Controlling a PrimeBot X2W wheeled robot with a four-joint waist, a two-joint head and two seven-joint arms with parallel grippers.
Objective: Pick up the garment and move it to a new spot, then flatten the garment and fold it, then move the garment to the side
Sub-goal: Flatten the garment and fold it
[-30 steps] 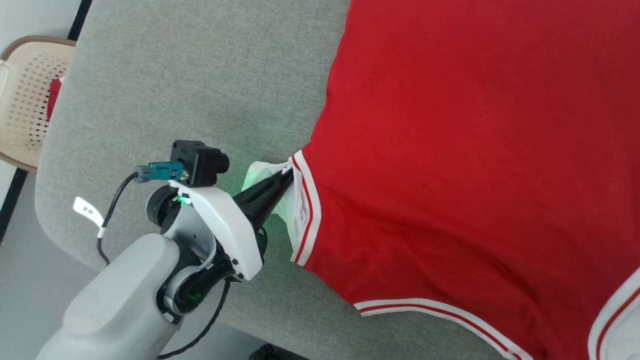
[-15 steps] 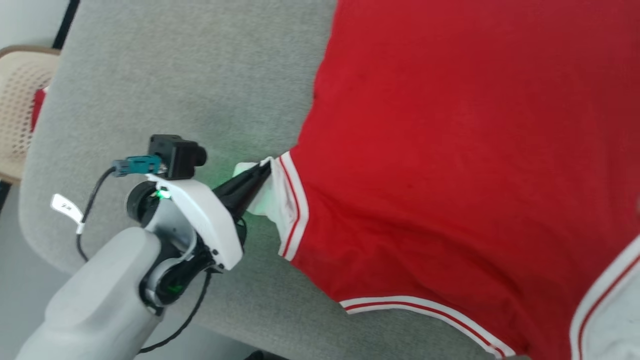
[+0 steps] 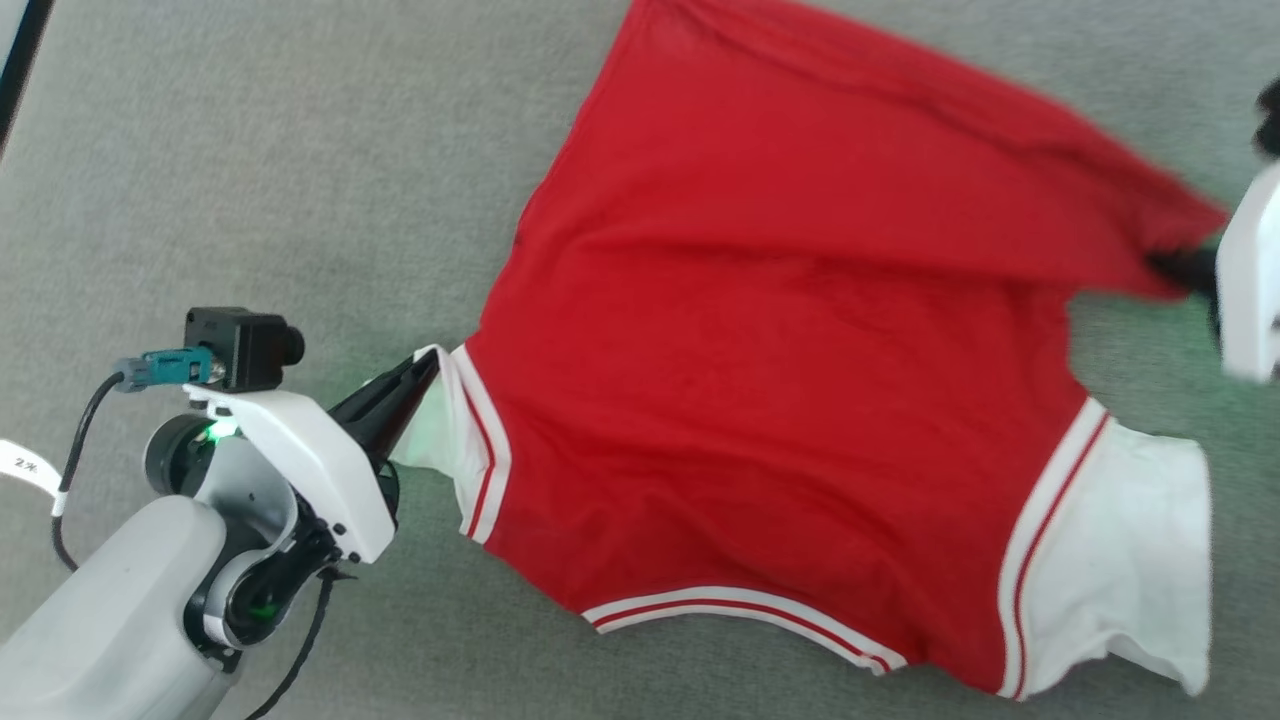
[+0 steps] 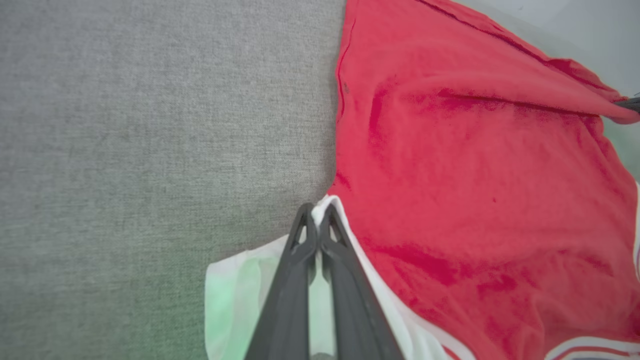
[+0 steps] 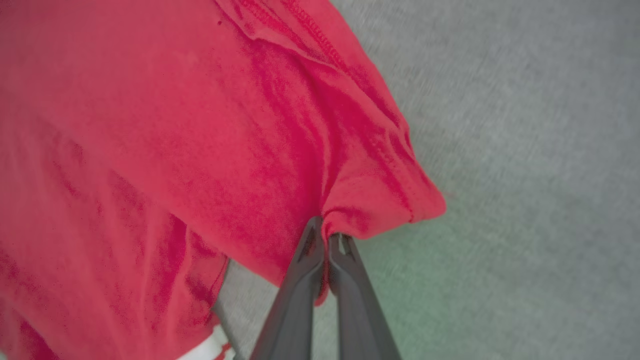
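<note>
Left claw [image 4: 316,214] and right claw [image 5: 326,231], each pinched onto the garment [image 3: 780,380].

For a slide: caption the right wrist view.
Right gripper shut on a red corner of the garment, over the grey surface.

Open grey surface [image 3: 250,150] around garment [image 3: 780,380]
</note>
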